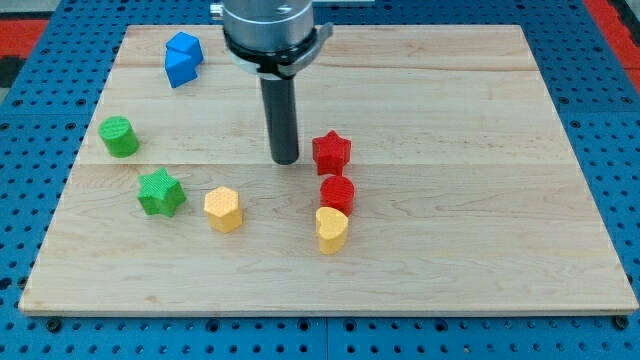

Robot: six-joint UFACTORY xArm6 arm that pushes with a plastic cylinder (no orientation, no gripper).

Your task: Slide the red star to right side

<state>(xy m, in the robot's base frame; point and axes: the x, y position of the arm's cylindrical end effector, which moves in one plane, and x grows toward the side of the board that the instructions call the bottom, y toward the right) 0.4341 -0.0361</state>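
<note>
Here, my tip (pixel 285 160) rests on the wooden board (pixel 480 200) just to the left of the red star (pixel 331 152), a thin gap showing between them. I carry no pincer, only this dark rod, so nothing is grasped. My upper housing is cut off by the view's top edge. The red star sits near the board's centre. Just below it stands a red cylinder (pixel 337 193), and touching that from below, a yellow heart (pixel 332 229) that overlaps the cylinder's lower edge. A yellow hexagon (pixel 223 209) lies toward the bottom left, beside a green star (pixel 160 192). A green cylinder (pixel 119 136) stands near the left edge. The blue block (pixel 182 59) at top left has a shape I cannot make out for sure.
</note>
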